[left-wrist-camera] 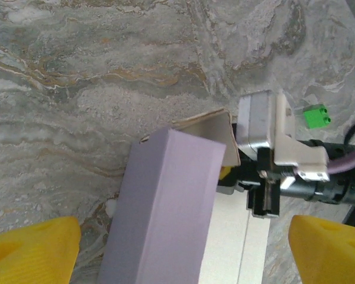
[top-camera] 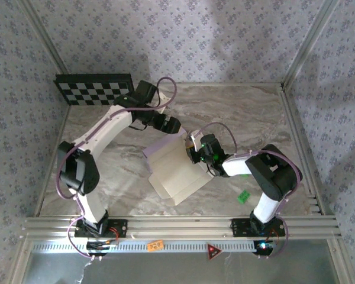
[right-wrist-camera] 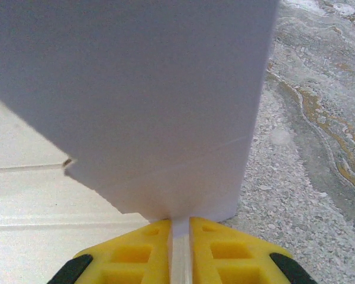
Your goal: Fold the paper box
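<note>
The paper box point(top-camera: 174, 171) lies partly folded in the middle of the marble table, white inside and pale lavender outside. One raised lavender wall point(left-wrist-camera: 165, 207) runs between the yellow fingers point(left-wrist-camera: 32, 251) of my left gripper point(left-wrist-camera: 183, 231), which stands wide open over the box's far edge point(top-camera: 176, 133) without touching the wall. My right gripper point(right-wrist-camera: 179, 236) is shut on an upright white flap point(right-wrist-camera: 142, 100) at the box's right side point(top-camera: 195, 152). The flap's thin edge is pinched between the yellow pads point(right-wrist-camera: 136, 254). The right gripper's body point(left-wrist-camera: 266, 177) appears in the left wrist view, just past the box's corner.
A black-and-white checkerboard panel point(top-camera: 94, 89) leans at the back left. A small green block point(top-camera: 244, 197) lies on the table right of the box, also seen as a green block point(left-wrist-camera: 316, 115). Patterned walls enclose the table, and an aluminium rail point(top-camera: 177, 225) runs along the front.
</note>
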Controlling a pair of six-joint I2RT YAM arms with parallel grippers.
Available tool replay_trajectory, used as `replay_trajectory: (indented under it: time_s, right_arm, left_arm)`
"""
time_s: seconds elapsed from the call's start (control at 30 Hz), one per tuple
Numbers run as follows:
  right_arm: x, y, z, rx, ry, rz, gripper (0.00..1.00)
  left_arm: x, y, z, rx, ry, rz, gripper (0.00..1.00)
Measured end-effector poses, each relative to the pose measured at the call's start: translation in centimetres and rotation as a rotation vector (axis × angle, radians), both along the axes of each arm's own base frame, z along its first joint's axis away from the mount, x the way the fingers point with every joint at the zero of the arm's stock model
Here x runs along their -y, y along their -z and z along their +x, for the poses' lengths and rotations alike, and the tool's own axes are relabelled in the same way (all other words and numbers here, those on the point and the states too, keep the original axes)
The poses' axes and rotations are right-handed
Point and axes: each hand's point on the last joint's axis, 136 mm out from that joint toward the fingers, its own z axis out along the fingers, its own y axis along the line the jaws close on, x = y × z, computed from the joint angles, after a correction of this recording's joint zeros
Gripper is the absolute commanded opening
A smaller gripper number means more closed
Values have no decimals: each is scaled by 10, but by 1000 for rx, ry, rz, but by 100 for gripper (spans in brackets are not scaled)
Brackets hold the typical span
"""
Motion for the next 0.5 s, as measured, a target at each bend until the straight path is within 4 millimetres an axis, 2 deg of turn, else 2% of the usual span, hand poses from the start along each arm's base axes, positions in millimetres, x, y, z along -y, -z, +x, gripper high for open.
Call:
replay_trajectory:
  time_s: [0.27, 0.5]
  right_arm:
    - [-1, 1, 0, -4, -6, 4, 14]
    - [-1, 1, 0, -2, -9, 8, 14]
  left_arm:
    - [24, 28, 20, -43, -37, 58, 93]
    - [50, 30, 21, -42, -53, 82, 94]
